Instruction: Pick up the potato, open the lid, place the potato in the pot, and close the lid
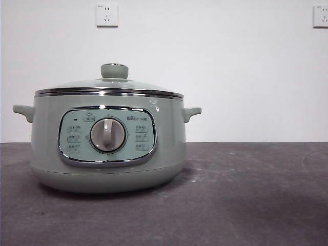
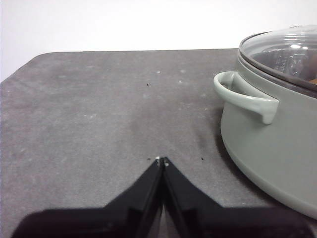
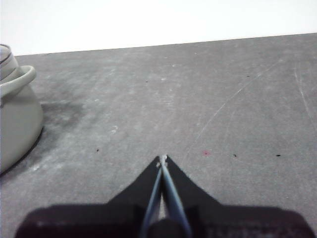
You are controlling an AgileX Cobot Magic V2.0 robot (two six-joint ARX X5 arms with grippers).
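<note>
Closed left tool [image 2: 162,159] beside lidded pot [image 2: 277,148]

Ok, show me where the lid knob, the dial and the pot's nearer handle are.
lid knob [image 1: 114,70], front view, middle of the knob's side.
dial [image 1: 107,135], front view, centre grip.
pot handle [image 2: 245,97], left wrist view, curved outer bar.

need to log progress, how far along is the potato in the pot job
It looks finished or nearly so. The lid sits closed on the pot, and no potato lies on the table. An orange-brown patch under the glass in the left wrist view may be the potato, but that is unclear. Nothing is in hand: the left gripper and right gripper are shut and empty, beside the pot.
</note>
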